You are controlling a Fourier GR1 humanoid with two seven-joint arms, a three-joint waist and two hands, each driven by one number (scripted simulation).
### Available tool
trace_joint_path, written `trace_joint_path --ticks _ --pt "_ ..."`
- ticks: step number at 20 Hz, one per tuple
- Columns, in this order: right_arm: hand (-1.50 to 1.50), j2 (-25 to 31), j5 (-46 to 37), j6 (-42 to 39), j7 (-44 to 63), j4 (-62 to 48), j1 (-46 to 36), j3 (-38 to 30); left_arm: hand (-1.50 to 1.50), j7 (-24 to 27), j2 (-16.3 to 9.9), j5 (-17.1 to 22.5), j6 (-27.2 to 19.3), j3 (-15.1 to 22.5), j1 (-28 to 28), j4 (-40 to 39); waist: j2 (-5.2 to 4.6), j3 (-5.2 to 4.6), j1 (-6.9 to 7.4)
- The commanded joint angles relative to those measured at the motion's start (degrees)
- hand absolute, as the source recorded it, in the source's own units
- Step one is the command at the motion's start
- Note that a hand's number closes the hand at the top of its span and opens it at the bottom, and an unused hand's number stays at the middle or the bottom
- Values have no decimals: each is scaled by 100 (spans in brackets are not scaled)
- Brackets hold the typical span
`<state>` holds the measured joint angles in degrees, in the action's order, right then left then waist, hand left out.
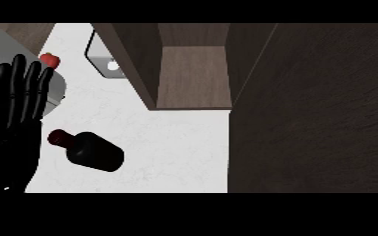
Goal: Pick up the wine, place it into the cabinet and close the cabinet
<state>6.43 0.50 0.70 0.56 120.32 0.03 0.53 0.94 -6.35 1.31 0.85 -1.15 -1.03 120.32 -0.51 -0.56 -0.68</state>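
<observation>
White bench [177, 145], open cabinet [193, 75] beyond. Wine [88, 150] standing upright, left hand [22, 97] just beside. Fingers straight, holding nothing.

The light is soft and even; the white counter [177, 145] is the brightest part; the open cabinet door [303, 110] on the right is very dark brown; inside the cabinet [193, 75] it is dimmer; the dark bottle [92, 151] has no clear shadow and no shine.
</observation>
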Motion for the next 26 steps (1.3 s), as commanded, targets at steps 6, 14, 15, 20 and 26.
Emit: trace_joint_path --ticks 6,14,15,20,26 --pt "-150 -130 -183 23 204 967 772 170 -150 -94 -690 1635 1207 -870 -121 -273 58 54 38" --pt "-150 -235 403 -329 1349 2239 1697 1356 -150 -2307 -751 3309 830 -732 323 936 80 57 42" --pt "-150 -121 591 -301 1826 2295 1275 1195 -150 -2567 -617 3133 455 -545 326 1294 72 57 73" --pt "-150 -350 -99 114 2414 2861 1229 1870 -150 -2818 -925 3664 543 -1277 432 1376 68 52 76" --pt "-150 -346 -154 291 2759 2798 774 1970 -150 -3819 -1076 3651 -300 -1176 42 2118 69 56 94"
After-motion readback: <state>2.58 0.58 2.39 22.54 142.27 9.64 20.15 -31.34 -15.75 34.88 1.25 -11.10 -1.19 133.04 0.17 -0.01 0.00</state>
